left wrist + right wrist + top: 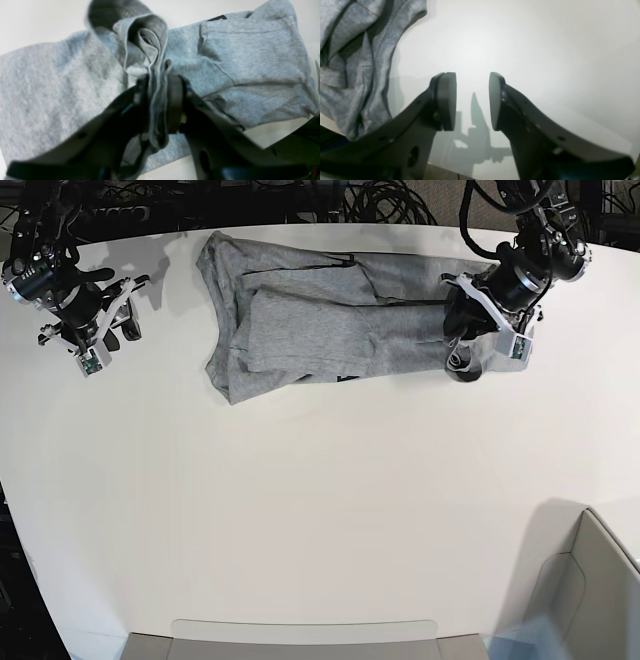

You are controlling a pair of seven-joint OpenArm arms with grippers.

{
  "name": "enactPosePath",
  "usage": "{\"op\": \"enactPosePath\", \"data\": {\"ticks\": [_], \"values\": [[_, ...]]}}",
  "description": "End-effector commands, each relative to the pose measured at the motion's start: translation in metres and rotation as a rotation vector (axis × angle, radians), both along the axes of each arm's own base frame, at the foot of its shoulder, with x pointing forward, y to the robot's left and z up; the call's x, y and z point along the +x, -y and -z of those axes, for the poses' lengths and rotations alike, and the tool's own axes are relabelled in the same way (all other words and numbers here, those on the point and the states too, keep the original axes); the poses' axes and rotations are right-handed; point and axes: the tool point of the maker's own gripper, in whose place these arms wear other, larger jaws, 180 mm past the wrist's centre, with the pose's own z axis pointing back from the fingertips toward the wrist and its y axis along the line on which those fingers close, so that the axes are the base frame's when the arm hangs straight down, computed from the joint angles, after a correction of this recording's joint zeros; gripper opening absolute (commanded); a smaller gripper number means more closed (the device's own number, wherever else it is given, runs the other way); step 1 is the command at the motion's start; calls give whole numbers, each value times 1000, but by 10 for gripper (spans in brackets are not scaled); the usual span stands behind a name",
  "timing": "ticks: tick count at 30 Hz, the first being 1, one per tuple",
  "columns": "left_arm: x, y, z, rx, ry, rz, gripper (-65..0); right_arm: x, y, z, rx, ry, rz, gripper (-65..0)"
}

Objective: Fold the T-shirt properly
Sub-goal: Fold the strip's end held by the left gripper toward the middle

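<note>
We see bare white bench (320,510) nearest in base view. Further back, T-shirt (330,330) lies in long folded band across far half of bench, crumpled at both ends. Left hand (158,100) sits at one end of shirt, bunched layers of grey cloth between fingers (175,102); grip looks firm, blur hinders judgement. Right hand (472,100) well apart from other hand, over bare bench just beside shirt edge, fingers spread, nothing between them.
</note>
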Motion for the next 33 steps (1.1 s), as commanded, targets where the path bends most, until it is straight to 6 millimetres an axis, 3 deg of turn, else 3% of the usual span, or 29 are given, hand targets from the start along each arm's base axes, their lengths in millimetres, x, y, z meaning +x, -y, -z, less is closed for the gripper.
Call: {"op": "enactPosePath", "data": {"ticks": [1,9,18,26,33], "values": [[4,2,-9,-17,34,4,-517,6,-1,-10,-5,38,-21,-430],[1,4,-5,-7,1,22,-554,6,-1,-10,0,39,-18,-430],[14,21,-29,-168,88,30,-552,6,-2,-10,3,39,-17,-429],[12,13,0,-211,3,-3,-549,6,-2,-10,3,39,-17,-429],[17,16,-16,-313,51,-7,-467,6,-2,-9,3,38,-17,-429]]}}
